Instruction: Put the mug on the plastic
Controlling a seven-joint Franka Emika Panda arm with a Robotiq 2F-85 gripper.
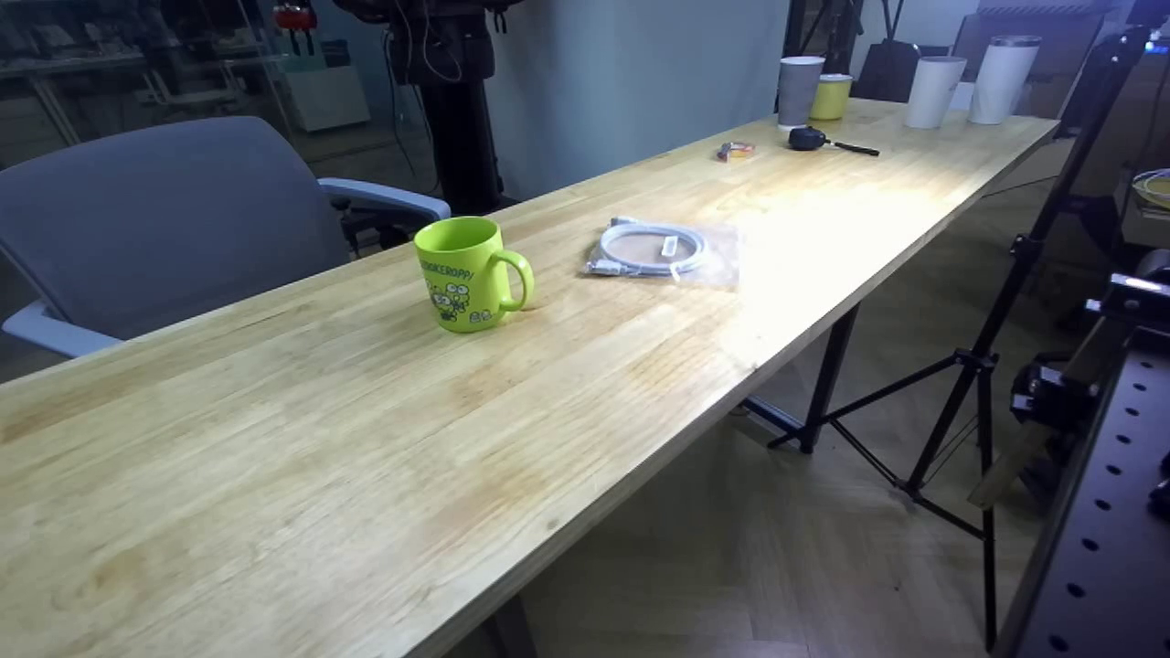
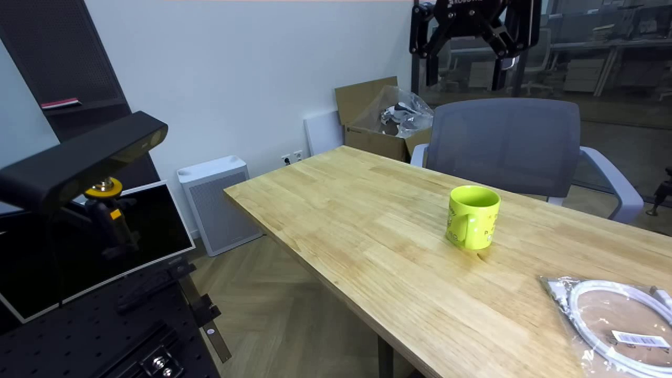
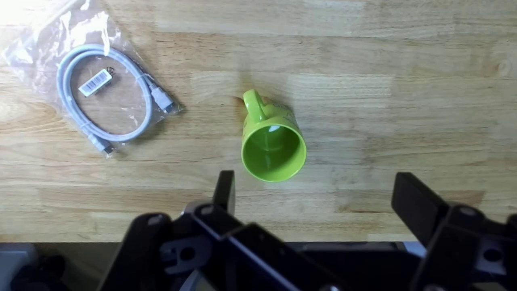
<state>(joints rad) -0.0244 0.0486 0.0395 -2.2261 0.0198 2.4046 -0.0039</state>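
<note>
The lime-green mug (image 1: 457, 283) stands upright on the wooden table, and it also shows in an exterior view (image 2: 472, 220) and in the wrist view (image 3: 272, 149). Its handle points toward the plastic side. The plastic (image 1: 722, 256), a flat clear packet with a pale coiled cable inside, lies on the table apart from the mug. It is cut by the frame edge in an exterior view (image 2: 572, 336) and lies upper left in the wrist view (image 3: 44, 48). My gripper (image 2: 465, 76) is open and empty, high above the table; in the wrist view its fingers (image 3: 313, 182) are spread below the mug's rim.
A grey chair (image 2: 504, 147) stands at the table's edge. Farther along the table (image 1: 366, 439) are a dark tape measure (image 1: 806, 139), a small packet (image 1: 736, 151), a grey cup (image 1: 798, 91), a yellow-green cup (image 1: 830, 98) and white cups (image 1: 934, 91). A tripod (image 1: 983, 356) stands beside the table.
</note>
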